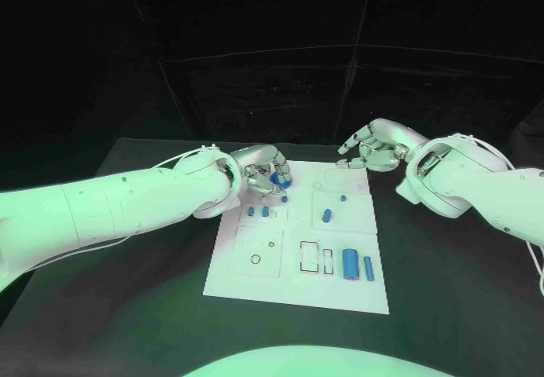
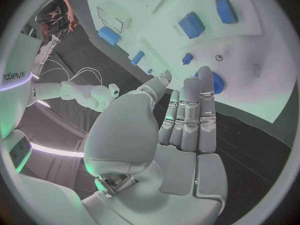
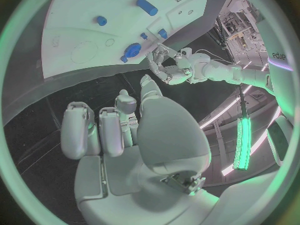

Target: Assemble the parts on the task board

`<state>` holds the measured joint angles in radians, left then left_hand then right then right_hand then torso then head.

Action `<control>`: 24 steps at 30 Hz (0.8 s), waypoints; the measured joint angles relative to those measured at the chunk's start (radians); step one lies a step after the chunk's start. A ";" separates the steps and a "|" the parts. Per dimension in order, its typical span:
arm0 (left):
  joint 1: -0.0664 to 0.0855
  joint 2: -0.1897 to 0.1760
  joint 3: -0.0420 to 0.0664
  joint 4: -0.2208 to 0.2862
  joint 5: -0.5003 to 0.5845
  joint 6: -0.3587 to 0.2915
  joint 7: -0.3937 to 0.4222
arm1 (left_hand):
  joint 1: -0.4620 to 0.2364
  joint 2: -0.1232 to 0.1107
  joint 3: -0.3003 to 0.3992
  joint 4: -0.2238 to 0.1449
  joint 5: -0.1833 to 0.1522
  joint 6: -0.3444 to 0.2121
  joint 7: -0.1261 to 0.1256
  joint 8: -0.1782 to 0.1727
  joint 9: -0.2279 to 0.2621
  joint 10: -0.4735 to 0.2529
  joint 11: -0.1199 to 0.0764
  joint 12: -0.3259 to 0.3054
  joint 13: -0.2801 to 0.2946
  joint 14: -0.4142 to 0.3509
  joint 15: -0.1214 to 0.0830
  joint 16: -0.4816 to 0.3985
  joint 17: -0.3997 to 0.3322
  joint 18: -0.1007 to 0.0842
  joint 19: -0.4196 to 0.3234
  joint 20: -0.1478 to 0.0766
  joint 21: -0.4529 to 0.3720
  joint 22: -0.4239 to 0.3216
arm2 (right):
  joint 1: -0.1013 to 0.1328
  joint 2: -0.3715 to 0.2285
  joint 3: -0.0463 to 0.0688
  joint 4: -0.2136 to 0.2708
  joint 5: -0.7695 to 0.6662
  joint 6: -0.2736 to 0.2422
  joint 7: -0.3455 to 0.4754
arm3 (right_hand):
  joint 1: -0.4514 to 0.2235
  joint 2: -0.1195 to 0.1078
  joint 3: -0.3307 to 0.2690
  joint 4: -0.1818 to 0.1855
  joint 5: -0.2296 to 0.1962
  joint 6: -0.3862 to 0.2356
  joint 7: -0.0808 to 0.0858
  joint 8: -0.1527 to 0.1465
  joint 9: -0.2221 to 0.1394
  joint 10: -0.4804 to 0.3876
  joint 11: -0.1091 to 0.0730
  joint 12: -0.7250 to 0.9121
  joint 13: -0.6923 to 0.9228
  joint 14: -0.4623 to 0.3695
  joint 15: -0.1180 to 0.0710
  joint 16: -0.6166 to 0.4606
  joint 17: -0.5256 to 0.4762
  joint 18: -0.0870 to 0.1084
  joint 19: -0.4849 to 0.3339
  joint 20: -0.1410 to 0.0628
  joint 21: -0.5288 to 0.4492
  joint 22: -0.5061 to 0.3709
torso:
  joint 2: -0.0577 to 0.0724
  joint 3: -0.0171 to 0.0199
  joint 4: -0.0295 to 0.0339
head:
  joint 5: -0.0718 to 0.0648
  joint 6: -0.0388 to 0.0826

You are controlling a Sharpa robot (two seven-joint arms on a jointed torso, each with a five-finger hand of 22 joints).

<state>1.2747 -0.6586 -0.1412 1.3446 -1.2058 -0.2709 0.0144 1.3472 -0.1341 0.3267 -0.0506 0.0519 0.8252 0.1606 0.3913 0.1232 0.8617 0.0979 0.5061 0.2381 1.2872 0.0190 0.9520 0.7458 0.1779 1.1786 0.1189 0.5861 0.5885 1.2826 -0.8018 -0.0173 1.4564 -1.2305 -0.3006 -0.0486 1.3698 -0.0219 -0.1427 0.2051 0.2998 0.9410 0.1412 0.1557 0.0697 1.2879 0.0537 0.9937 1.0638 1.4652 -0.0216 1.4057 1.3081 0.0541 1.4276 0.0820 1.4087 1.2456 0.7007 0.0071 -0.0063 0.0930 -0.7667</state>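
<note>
At the far-left corner of the white rectangular task board (image 1: pixel 297 236), I've got the left robot hand (image 1: pixel 263 174) hovering by a round blue disc-shaped part (image 1: pixel 282 181) at its fingertips (image 2: pixel 207 87). From the left wrist camera the disc sits right against the tips of the straightened fingers, and the right wrist view shows it there too, but I judge it not yet pinched, though I can't see the thumb's contact clearly. The right robot hand (image 1: pixel 374 149) hangs just past the board's far edge, fingers loosely curled and apart, holding nothing. The other small blue parts lie on the board nearer me: two short pegs (image 1: pixel 257 211) just below the left hand, a stubby cylinder (image 1: pixel 326 216) mid-board, and a long blue cylinder (image 1: pixel 351 264) with a thin bar (image 1: pixel 369 269) beside it, long axes running toward me. The left hand is plainly nearer, so I reckon it closes on the disc next to pick it up. The black worktop (image 1: pixel 136 275) surrounds it all.
</note>
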 measured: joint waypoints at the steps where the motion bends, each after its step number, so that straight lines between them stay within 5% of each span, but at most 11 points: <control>1: 0.000 0.007 -0.002 -0.007 -0.012 0.002 0.004 | -0.001 0.001 -0.007 0.004 0.000 0.009 -0.002 -0.008 -0.007 0.008 0.000 -0.003 -0.010 0.036 -0.003 0.069 0.068 0.000 0.019 -0.002 0.015 0.008 | 0.000 0.001 0.000 0.000 0.000 0.000 0.000 | 0.000 0.000 0.000 0.000 0.000 0.000 0.000 0.000 0.000 0.000 0.000 0.000 0.000 0.000 0.000 0.000 0.000 0.000 0.000 0.000 0.000 0.000 | 0.000 0.0000 0.0000 | 0.000 0.001; 5: -0.001 0.036 -0.005 -0.040 -0.053 0.017 0.013 | -0.030 -0.012 -0.052 0.018 0.000 0.017 -0.003 -0.032 -0.025 0.012 -0.001 -0.011 -0.030 0.112 -0.008 0.220 0.226 0.000 0.063 -0.006 0.054 0.034 | 0.000 0.004 0.000 0.000 0.000 0.000 0.001 | 0.000 0.000 0.000 0.000 0.001 0.000 0.000 0.003 0.000 0.000 0.000 0.000 0.000 0.000 0.000 0.000 0.000 0.000 0.000 0.000 0.000 0.000 | 0.000 -0.0001 -0.0001 | 0.000 0.002; 10: -0.003 0.062 -0.007 -0.074 -0.086 0.043 0.014 | -0.023 -0.005 -0.091 0.024 0.000 0.044 -0.009 -0.051 -0.042 0.029 -0.007 -0.017 -0.051 0.160 -0.012 0.334 0.350 -0.003 0.131 -0.013 0.206 0.177 | 0.000 0.007 0.000 0.000 0.000 0.000 0.002 | 0.002 0.002 0.000 0.000 0.005 0.000 0.000 0.004 0.000 0.000 0.000 0.000 0.000 0.000 0.000 0.000 0.000 0.000 0.000 0.000 0.000 0.000 | 0.000 -0.0002 0.0000 | -0.002 0.003; 24: -0.015 0.101 -0.008 -0.130 -0.143 0.096 0.001 | 0.023 0.041 -0.075 0.011 0.000 0.094 -0.015 -0.065 -0.052 0.058 -0.010 -0.044 -0.085 0.171 -0.015 0.391 0.413 -0.031 0.166 -0.017 0.340 0.309 | 0.000 0.007 0.000 -0.004 0.000 0.000 0.002 | 0.004 0.004 0.000 0.000 0.005 0.000 0.000 0.003 0.000 0.000 0.000 0.000 0.000 0.000 0.000 0.000 0.000 0.000 0.000 0.000 0.000 0.000 | 0.000 -0.0001 -0.0001 | -0.005 0.002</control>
<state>1.2598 -0.5578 -0.1488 1.2145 -1.3486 -0.1745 0.0158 1.3702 -0.0932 0.2514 -0.0397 0.0519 0.9194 0.1453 0.3262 0.0712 0.9200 0.0878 0.4623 0.1532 1.4584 0.0038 1.3430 1.1592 0.1464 1.3448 0.1014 0.9263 0.8976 1.2824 -0.7950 -0.0173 1.4528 -1.2305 -0.3005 -0.0467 1.3739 -0.0179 -0.1426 0.2051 0.3047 0.9410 0.1412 0.1592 0.0698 1.2879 0.0537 0.9937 1.0640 1.4651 -0.0216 1.4057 1.3078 0.0541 1.4276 0.0820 1.4087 1.2456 0.7010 0.0070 -0.0064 0.0875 -0.7649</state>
